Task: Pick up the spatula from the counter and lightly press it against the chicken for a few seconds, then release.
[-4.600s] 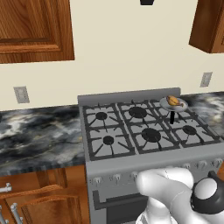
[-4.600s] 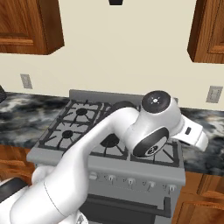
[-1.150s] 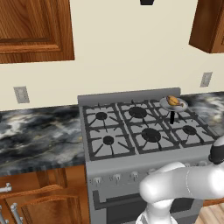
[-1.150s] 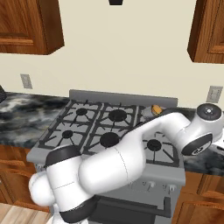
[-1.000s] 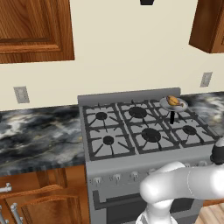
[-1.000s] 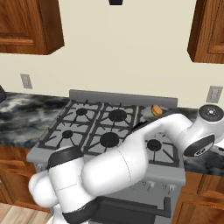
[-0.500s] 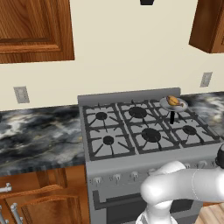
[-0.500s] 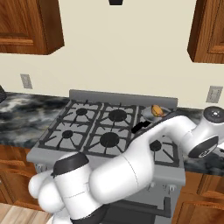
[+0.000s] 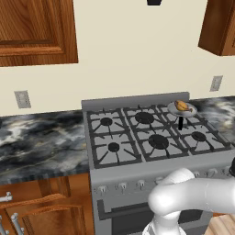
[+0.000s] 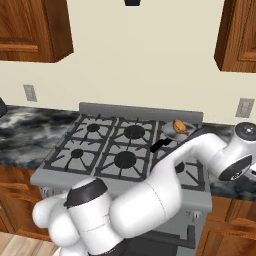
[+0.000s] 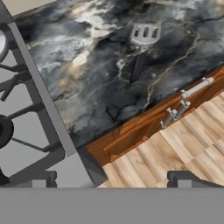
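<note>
gripper (image 11: 113,180): tips spread wide, nothing held | spatula (image 11: 141,49): flat on marble desk (image 11: 83,83) beside stove (image 11: 43,99), well apart from gripper | chicken (image 9: 182,106): in pan (image 9: 173,110), back-right burner

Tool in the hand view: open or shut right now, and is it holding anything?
Tool: open, holding nothing; the spatula lies on the counter, apart from it.
</note>
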